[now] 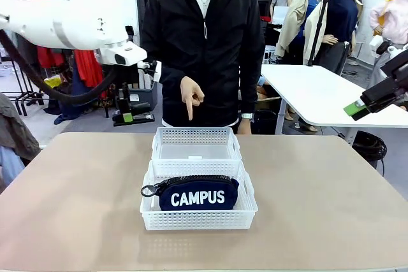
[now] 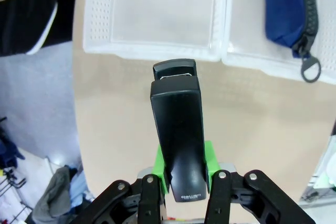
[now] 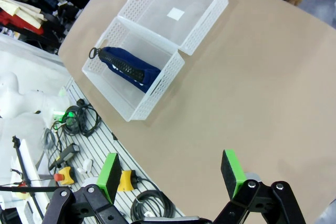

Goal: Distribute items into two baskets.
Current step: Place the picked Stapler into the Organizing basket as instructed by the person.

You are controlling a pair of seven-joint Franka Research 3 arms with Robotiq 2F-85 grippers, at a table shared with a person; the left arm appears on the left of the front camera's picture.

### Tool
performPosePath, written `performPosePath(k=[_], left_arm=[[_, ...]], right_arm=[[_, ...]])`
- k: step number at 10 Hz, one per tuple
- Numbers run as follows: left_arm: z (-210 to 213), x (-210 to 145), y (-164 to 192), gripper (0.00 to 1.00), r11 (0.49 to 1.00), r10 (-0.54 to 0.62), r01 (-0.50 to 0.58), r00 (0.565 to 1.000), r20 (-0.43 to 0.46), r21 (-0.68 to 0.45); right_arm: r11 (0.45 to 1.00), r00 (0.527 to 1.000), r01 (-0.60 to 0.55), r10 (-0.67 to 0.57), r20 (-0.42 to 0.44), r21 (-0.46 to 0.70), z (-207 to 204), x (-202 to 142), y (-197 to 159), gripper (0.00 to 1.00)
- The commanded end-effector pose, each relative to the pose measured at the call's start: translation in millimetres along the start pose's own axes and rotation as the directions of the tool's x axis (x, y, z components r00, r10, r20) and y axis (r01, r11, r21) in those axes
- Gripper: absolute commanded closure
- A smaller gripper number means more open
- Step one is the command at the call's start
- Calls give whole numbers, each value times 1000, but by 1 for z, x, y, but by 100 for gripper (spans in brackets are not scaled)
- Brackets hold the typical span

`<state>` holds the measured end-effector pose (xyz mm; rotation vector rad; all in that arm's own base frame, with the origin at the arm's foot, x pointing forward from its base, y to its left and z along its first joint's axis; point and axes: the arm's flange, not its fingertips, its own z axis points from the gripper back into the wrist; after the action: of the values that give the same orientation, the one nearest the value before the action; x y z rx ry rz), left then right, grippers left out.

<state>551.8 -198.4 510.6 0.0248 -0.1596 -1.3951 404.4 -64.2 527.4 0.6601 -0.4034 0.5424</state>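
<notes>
Left gripper pinches the black stapler between its green pads, held up in the air off the table's left side; right gripper hangs with fingers spread wide and nothing between them, high over the table's right side. Navy pouch already lies in the near basket; far basket looks empty, and the person's hand points a finger down toward it. Step in hand, as judged: carry the stapler over the far basket; best to centre it above the floor, clear the lattice rim, lower before letting go so it doesn't bounce. Stapler's long axis runs crosswise to the fingers, free end pointing toward the far basket's rim. Pouch lies lengthwise across its basket, lettering facing the robot, zip pull and loop at the robot's left end.
</notes>
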Motion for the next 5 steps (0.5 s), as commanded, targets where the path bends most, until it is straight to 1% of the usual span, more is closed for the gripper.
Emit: performPosePath(k=[1, 3, 5], left_arm=[[-3, 25, 13, 100, 999, -37, 37, 999, 2, -9], [-11, 51, 18, 100, 996, -88, 87, 996, -14, -28], [-20, 75, 17, 100, 993, -119, 119, 993, -13, -23]], right_arm=[[1000, 1000, 8, -8, 2, 1, 0, 1, 2, 0], [1000, 1000, 8, -8, 2, 1, 0, 1, 2, 0], [1000, 1000, 8, -8, 2, 1, 0, 1, 2, 0]])
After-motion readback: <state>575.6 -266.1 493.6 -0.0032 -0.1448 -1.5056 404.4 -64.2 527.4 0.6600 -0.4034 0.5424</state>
